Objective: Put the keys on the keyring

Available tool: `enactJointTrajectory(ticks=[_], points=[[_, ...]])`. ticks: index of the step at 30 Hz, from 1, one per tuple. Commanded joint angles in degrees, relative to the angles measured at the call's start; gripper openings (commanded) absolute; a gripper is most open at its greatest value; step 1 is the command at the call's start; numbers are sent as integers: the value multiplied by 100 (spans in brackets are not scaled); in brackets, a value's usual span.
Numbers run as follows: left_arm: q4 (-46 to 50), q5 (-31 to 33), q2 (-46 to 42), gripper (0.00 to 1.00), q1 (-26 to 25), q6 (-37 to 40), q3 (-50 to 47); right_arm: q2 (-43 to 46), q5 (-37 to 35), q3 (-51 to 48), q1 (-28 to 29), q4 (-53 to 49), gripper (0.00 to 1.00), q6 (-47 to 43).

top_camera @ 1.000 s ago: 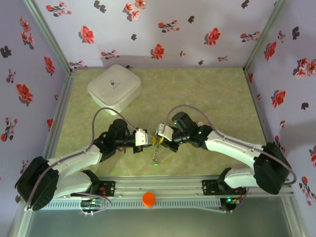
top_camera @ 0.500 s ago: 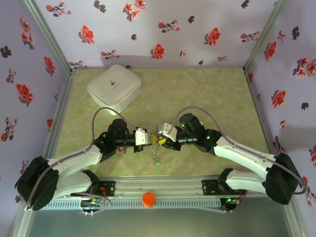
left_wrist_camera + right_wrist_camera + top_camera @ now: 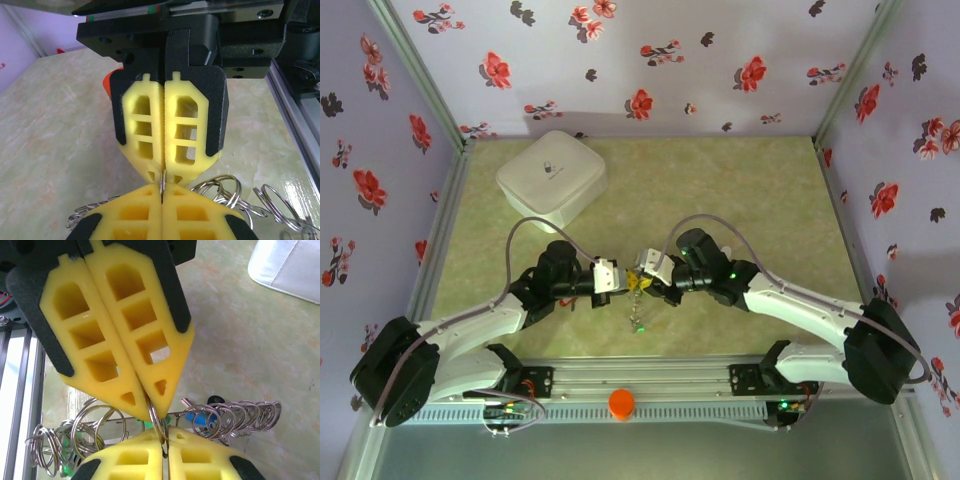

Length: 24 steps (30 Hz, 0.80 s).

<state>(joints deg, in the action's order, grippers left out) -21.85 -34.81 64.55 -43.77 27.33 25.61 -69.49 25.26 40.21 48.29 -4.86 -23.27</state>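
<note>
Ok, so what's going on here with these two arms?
The two arms meet tip to tip over the middle of the table. The left gripper and the right gripper are each shut on the same thin metal ring, pinched between them. A cluster of small split rings hangs around it, with a blue tag and a green tag among them.

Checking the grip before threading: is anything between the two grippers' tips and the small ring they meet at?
Nothing visible does. The left gripper and right gripper are shut, tip to tip, directly on the small split ring; the other rings hang beside it, not between.
</note>
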Motion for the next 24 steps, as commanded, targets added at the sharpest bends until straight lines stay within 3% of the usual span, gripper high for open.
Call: enactJointTrajectory(ticks=[1,8,12,14,15,17,18,24], points=[[-312,-111,-39,0,-35,-61,-64,36,53,42,22,359,8,181],[-320,-96,-57,0,-37,-61,-99,70,159,49,23,244,13,151],[-314,-84,-100,0,-35,-72,-110,70,170,84,27,159,1,97],[-273,-31,-134,0,-33,-61,-117,62,110,155,30,-19,0,21],[-246,50,-157,3,-40,-55,-122,49,58,217,22,-167,0,-27],[-134,301,-179,21,-35,-5,-118,9,-124,344,82,-522,0,-199],[15,363,-195,23,-38,130,-81,-32,-244,417,127,-729,0,-299],[707,322,-45,22,-73,478,199,-261,-610,821,311,-1384,0,-589]])
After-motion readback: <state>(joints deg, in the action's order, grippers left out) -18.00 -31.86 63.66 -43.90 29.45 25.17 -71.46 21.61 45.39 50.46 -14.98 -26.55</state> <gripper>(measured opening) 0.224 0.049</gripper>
